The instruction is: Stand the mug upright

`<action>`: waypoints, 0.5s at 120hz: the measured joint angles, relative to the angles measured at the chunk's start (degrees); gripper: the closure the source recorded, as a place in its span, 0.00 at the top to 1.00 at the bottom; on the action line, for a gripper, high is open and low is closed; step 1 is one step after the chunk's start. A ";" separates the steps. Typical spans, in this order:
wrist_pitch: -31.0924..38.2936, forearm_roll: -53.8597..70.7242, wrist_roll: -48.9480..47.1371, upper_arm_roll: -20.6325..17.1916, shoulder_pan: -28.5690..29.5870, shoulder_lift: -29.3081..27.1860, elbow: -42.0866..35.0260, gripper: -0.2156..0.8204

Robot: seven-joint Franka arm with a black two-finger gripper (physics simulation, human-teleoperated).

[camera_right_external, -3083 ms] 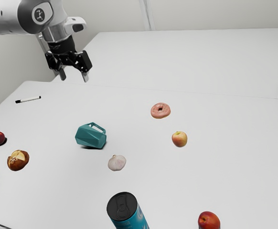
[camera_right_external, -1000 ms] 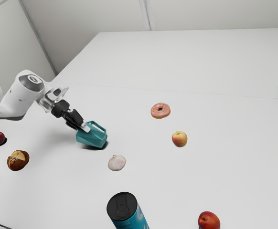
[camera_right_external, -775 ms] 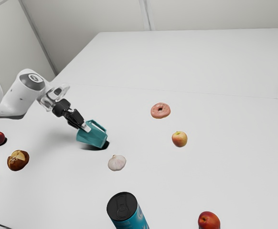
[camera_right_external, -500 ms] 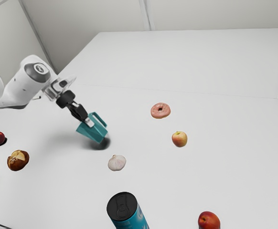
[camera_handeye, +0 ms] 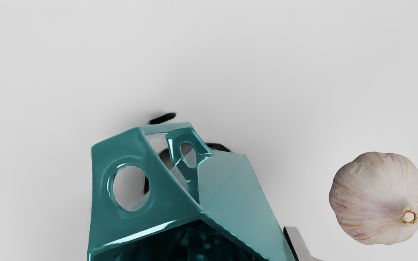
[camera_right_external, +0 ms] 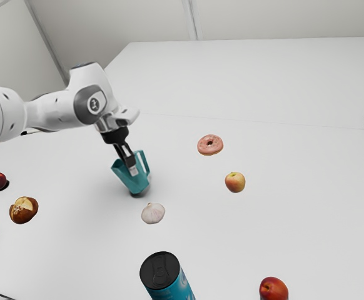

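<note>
From beside our jointed white-and-grey arm (camera_right_external: 91, 100), we look obliquely down across the smooth white table (camera_right_external: 282, 225) in the exterior view, set well back. The arm enters from the exterior view's left; the blue can with a black lid (camera_right_external: 166, 281) stands near, the pink ring doughnut (camera_right_external: 210, 144) far. From the arm's end, our wrist view faces down, close over the faceted teal mug (camera_handeye: 230, 177). Both views share mug, whitish garlic bulb (camera_handeye: 379, 197) and nearby tabletop.
</note>
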 joint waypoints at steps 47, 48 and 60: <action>7.49 8.59 -9.42 -1.66 -3.19 -4.06 -7.65 0.03; 7.61 8.73 -9.59 -1.71 -3.17 -4.03 -7.73 0.03; 8.71 9.87 -11.54 -2.02 -3.22 -3.85 -8.34 0.03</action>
